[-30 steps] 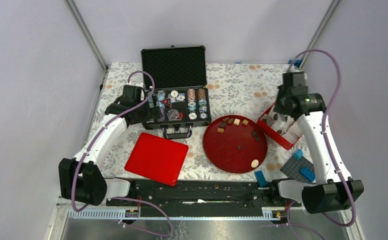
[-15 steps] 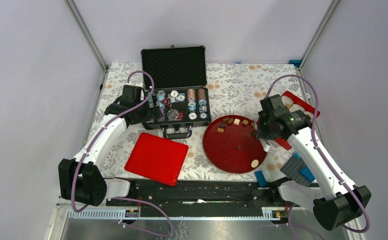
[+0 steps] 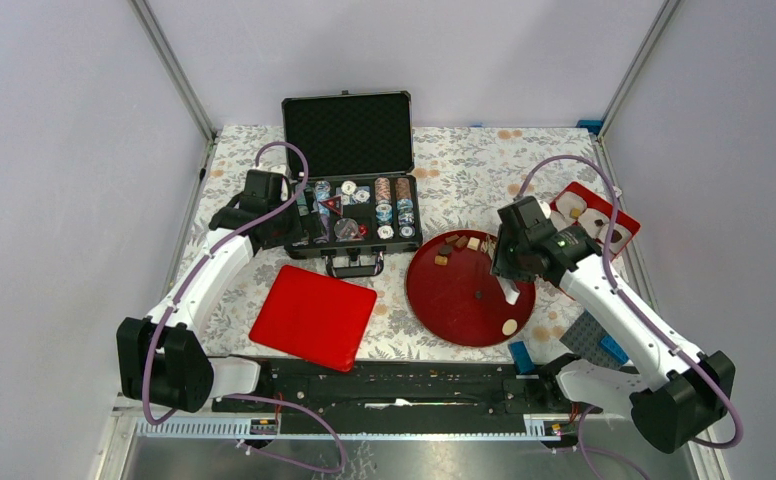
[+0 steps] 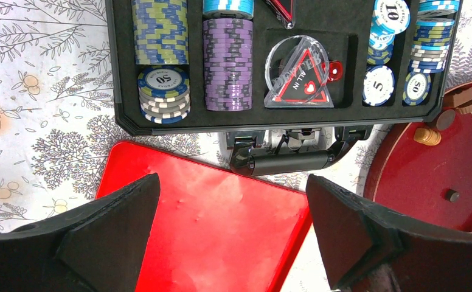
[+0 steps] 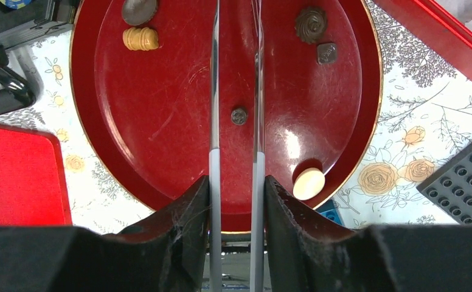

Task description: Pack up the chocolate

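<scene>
Most of the chocolate (image 3: pixel 462 243) lies on the round plate (image 3: pixel 444 300). A cluster of dark, tan and cream pieces sits at its 12 o'clock rim. A small dark bit (image 5: pixel 239 115) is at the centre, two dark pieces are at 1 o'clock, and a cream lump (image 5: pixel 309 184) is at 5 o'clock.

The red box (image 3: pixel 619 238), at 2 o'clock from the plate, holds white cups. A tan piece shows in one; dark pieces show in two others.

The right gripper (image 5: pixel 236 24) hangs over the plate, its thin blades only narrowly parted with nothing between them.

The open black case (image 4: pixel 115 73), at 10 o'clock from the plate, holds rows of chips (image 4: pixel 227 67) in its slots, and its foam-lined top stands upright. A flat red lid (image 4: pixel 209 237) lies just at the case's 6 o'clock side.

The left gripper (image 4: pixel 230 207) hangs spread wide and empty over that lid, near the case handle.
</scene>
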You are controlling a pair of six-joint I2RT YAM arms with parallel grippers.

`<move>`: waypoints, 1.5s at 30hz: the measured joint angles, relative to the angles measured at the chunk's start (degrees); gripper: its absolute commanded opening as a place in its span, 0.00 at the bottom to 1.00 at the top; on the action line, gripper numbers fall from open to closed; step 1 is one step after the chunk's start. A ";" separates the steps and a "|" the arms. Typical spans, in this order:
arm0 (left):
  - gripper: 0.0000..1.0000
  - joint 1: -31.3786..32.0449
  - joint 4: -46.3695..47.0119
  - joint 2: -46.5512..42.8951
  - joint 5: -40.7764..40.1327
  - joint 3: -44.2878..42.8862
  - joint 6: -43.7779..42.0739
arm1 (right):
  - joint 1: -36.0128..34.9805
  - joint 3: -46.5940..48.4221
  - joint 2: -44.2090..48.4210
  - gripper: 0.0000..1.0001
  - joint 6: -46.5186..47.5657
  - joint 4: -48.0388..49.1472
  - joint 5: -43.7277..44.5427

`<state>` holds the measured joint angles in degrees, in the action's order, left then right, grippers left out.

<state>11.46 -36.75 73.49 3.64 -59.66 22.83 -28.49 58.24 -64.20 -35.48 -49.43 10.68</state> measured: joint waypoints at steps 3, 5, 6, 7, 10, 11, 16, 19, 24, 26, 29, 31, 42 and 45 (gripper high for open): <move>0.99 0.04 0.00 0.00 0.26 0.00 0.00 | -1.51 -0.39 -1.18 0.45 -1.42 0.90 2.38; 0.99 0.13 0.00 0.00 0.37 0.00 0.00 | -2.23 -0.46 -1.86 0.46 -2.14 1.05 3.67; 0.99 0.15 0.00 0.00 0.42 0.00 -0.02 | -2.43 -0.48 -2.05 0.47 -2.40 1.11 4.02; 0.99 0.17 0.00 0.00 0.46 0.00 0.00 | -2.75 -0.48 -2.34 0.48 -2.67 1.25 4.76; 0.99 0.17 0.00 0.00 0.48 0.00 -0.02 | -3.26 -0.48 -3.19 0.50 -3.23 1.70 5.97; 0.99 0.24 0.00 0.00 0.50 0.00 -0.02 | -3.41 -0.48 -3.65 0.51 -3.43 1.95 6.45; 0.99 0.28 0.04 0.00 0.57 0.00 -0.02 | -3.65 -1.29 -5.57 0.51 -3.98 3.63 7.96; 0.99 0.35 0.04 0.11 0.61 0.00 -0.02 | -3.67 -1.64 -6.71 0.51 -4.31 4.35 8.39; 0.99 0.44 0.09 0.17 0.66 0.00 -0.02 | -3.69 -1.99 -8.90 0.50 -5.01 6.43 8.33; 0.99 0.50 0.11 0.20 0.66 0.00 -0.02 | -3.93 -2.25 -9.40 0.49 -5.22 6.78 8.33; 0.99 0.55 0.24 0.37 0.66 0.00 -0.04 | -4.11 -2.43 -10.43 0.48 -5.53 6.99 8.37; 0.99 0.55 0.28 0.57 0.66 0.00 -0.04 | -4.13 -2.64 -11.17 0.45 -5.66 7.30 8.37; 0.99 0.87 0.37 0.98 0.66 0.00 -0.04 | -4.48 -3.02 -12.52 0.31 -6.64 8.57 8.87; 0.99 1.03 0.39 1.29 0.66 0.00 -0.04 | -4.52 -2.80 -12.50 0.27 -6.64 8.61 8.81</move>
<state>12.49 -36.36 74.78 4.29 -59.66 22.79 -33.01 55.44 -76.71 -42.13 -40.82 19.49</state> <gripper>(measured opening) 0.985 0.400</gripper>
